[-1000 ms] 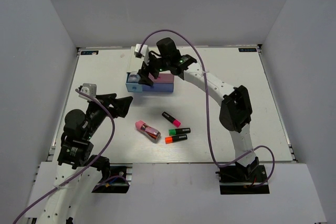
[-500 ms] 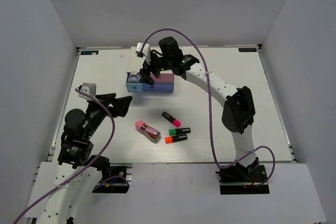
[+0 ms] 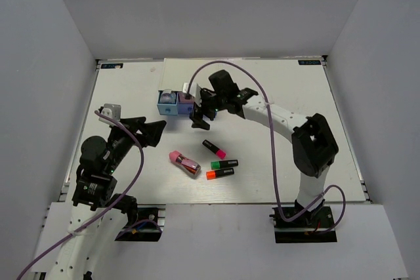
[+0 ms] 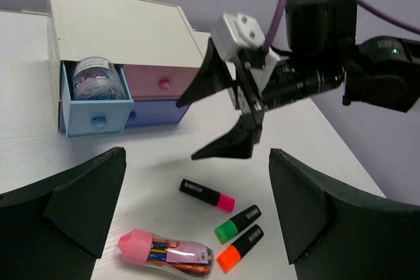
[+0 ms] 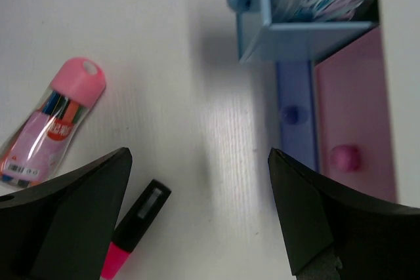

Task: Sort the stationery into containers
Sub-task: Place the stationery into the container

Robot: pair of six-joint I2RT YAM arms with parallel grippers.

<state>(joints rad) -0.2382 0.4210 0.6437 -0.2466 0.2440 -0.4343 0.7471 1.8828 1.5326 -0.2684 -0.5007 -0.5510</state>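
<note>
Top view: left pincer (image 3: 152, 132) spread and empty over the near-left table (image 3: 295, 96). Right pincer (image 3: 199, 116) is spread and empty just near of the drawer unit (image 3: 174, 77), whose light blue drawer (image 3: 168, 104) is pulled out, and the pink marker (image 3: 214, 149), green marker (image 3: 224, 163), orange marker (image 3: 220, 174) and pink-capped pen pack (image 3: 185, 162) lie mid-table, apart from the unit. Left wrist view: a jar of clips (image 4: 97, 78) sits in the open blue drawer, the pink drawer (image 4: 161, 82) and periwinkle drawer (image 4: 157, 115) are pushed in, and the right pincer gapes between unit and markers. Right wrist view: fingers wide over bare table between pen pack and drawers, pink marker beside one finger.
</note>
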